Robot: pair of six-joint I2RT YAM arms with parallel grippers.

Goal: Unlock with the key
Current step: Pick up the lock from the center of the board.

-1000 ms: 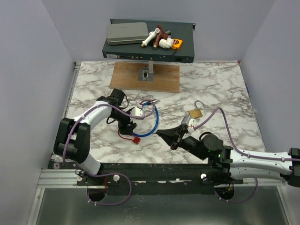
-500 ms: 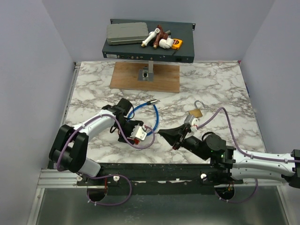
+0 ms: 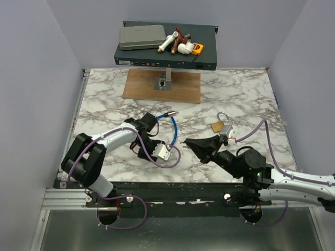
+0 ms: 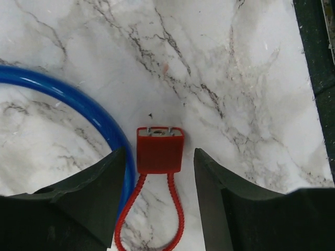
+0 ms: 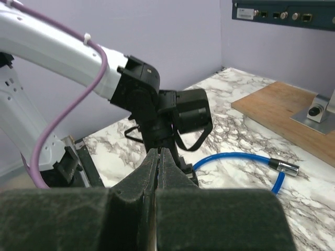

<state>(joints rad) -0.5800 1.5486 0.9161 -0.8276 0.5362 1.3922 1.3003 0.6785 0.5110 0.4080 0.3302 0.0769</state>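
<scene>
Two arms, top view: the left hand (image 3: 149,152) has swung right and nearer across the marble desk (image 3: 104,99) since a second ago. It now sits low beside the blue cable (image 3: 174,130), whose loop has not shifted.
Key, top view: hidden beneath the left hand.
Right hand, top view: the right hand (image 3: 187,141) is pressed together. Its tip has moved a little farther from the bases than a second ago and points at the left hand, apart from it.
Padlock, top view: the brass padlock (image 3: 219,127) is unmoved, just beyond the right hand.
Left wrist view: the left hand (image 4: 158,152) is spread, one finger either side of the key (image 4: 159,146), touching neither side of its red tab. The red loop strap (image 4: 149,219) trails back toward the camera. The blue cable (image 4: 78,99) curves under one finger.
Right wrist view: the right hand (image 5: 158,157) is pressed together, aimed at the left arm (image 5: 57,47). The cable (image 5: 235,157) and its metal plug (image 5: 285,167) lie on the desk to the right.
</scene>
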